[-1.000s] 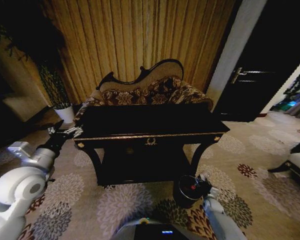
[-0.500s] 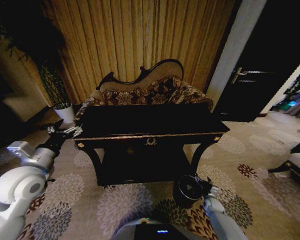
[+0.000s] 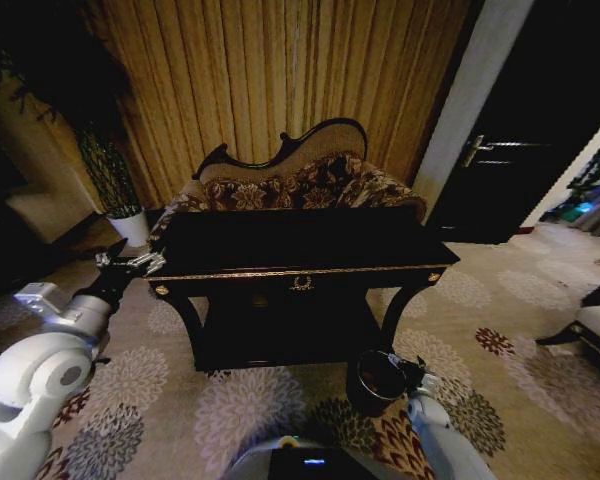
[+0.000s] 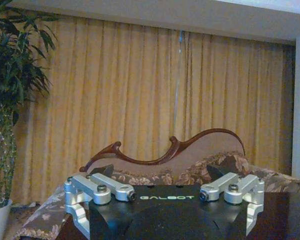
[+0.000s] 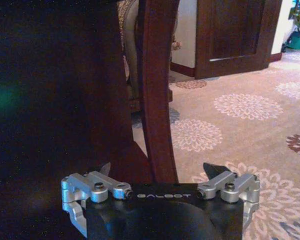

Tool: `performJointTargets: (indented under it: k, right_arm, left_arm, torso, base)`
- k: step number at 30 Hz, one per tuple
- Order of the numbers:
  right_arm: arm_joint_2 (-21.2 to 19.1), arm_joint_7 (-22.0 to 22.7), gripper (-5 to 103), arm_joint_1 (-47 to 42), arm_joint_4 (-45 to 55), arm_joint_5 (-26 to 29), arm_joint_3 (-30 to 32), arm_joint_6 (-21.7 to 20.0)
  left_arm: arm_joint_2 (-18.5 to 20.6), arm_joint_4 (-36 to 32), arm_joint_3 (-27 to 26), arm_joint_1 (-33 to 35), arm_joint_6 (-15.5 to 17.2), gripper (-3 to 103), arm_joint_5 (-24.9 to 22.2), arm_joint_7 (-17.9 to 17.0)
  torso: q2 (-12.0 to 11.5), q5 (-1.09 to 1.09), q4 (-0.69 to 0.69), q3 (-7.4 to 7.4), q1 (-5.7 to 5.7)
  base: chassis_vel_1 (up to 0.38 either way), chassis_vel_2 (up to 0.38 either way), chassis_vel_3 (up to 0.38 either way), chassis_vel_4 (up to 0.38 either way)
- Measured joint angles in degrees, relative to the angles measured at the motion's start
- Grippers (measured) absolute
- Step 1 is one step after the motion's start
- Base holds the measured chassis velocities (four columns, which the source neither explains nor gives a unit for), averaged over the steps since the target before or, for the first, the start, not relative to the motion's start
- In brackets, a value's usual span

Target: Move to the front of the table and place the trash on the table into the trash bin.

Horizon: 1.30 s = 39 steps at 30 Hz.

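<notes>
The curtain point(image 3: 280, 80) hangs well beyond both pincers, covering the far wall. In front of it the sofa point(image 3: 290, 180) stands just behind the desk point(image 3: 300, 245), whose glossy black top with gold trim and a gold front emblem sits between the two arms. No scraps or bottle can be made out on the dark top. A plant in a white pot point(image 3: 130, 225) stands beyond the left pincer, near the sofa's end.

The trash bin point(image 3: 378, 380) stands on the flowered carpet point(image 3: 240, 410) by the desk's front right leg, directly beside the right pincer point(image 3: 412, 372); its inside is too dark to read. In the right wrist view the right pincer point(image 5: 160, 172) is released, jaws spread wide, with the curved desk leg point(image 5: 157, 100) just ahead of it.

The left pincer point(image 3: 130, 264) hovers at the desk's left front corner, well above the top. In the left wrist view the left pincer point(image 4: 162, 175) is released too, and the word "GALBOT" is printed in pale green on its black body, as on the right one.
</notes>
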Motion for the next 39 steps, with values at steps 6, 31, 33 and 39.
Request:
performJointTargets:
  k: [6, 31, 33, 39]
  right_arm:
    - [0.24, 0.0, 100, -0.37, 1.35, 0.03, 0.18, -0.68]
    - [-2.58, 0.06, 100, -6.8, 22.0, 1.43, 5.23, -2.92]
    - [-3.26, 0.03, 100, -7.96, 26.81, 0.47, 6.52, -2.93]
    - [-5.16, -0.82, 100, -11.6, 37.07, 1.64, 9.18, -5.5]
  left_arm:
    - [-0.19, 0.0, 0.01, -0.04, 0.0, 100, 0.0, 0.02]
    - [-0.98, -0.61, -0.12, -0.09, -0.01, 100, -0.02, 0.1]
    - [-1.1, -0.68, -0.05, -0.12, 0.01, 100, 0.02, 0.12]
    - [-1.16, -0.77, -0.2, -0.06, 0.03, 100, 0.04, 0.14]
  torso:
    - [0.0, 0.0, 0.0, 0.0, 0.0]
    - [0.0, -0.01, 0.0, 0.0, 0.0]
    - [0.0, 0.0, 0.0, 0.0, 0.0]
    - [0.0, 0.0, 0.01, 0.0, 0.01]
  base:
    - [0.0, 0.0, 0.0, 0.0]
    - [0.0, 0.0, 0.0, 0.0]
    - [0.043, -0.049, -0.043, 0.055]
    - [0.073, -0.08, -0.076, 0.083]
